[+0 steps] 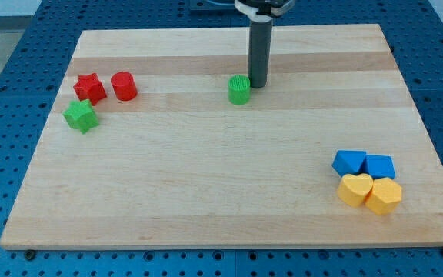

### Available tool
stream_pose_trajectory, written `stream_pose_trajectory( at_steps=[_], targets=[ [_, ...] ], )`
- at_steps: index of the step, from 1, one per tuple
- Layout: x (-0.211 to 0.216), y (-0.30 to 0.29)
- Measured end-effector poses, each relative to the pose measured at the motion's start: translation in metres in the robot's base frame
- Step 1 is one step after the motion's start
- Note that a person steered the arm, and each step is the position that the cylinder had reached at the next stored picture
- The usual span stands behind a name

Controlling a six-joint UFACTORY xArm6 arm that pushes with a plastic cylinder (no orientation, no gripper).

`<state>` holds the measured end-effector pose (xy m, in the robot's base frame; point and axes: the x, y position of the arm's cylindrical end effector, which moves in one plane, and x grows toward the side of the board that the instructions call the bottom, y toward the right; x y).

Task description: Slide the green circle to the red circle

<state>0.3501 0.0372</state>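
1. Far left on the surface: green star, with red star just above it, the two touching or nearly so.
2. Red circle sits right beside the red star, on its right. That's the target.
3. Wide bare stretch of wood, then the green circle near the middle, toward the view's top. Well apart from the red circle, roughly level with it.
4. My tip is just right of the green circle and slightly above it, close to touching; can't tell if there's contact. No claw on this rig, just the rod, so nothing to open or close.
5. Far right, near the bottom: two blue blocks side by side, two yellow blocks right below them, all clustered. Not in the way.
6. Progress: I'd say positioning is done, since the tip is on the correct side for a leftward push. The slide itself is left, practically the full gap.
7. Risk as I judge it: the tip sits a bit high on the circle, so the push may skew it downward toward the green star.
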Motion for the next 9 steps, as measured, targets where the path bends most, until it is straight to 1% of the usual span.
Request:
stream_pose_trajectory(
  at_steps=[2,4,5,7,9],
  targets=[
    [0.026,-0.038],
    [0.073,-0.044],
    [0.082,-0.056],
    [0.078,-0.086],
    [0.066,-0.092]
  ],
)
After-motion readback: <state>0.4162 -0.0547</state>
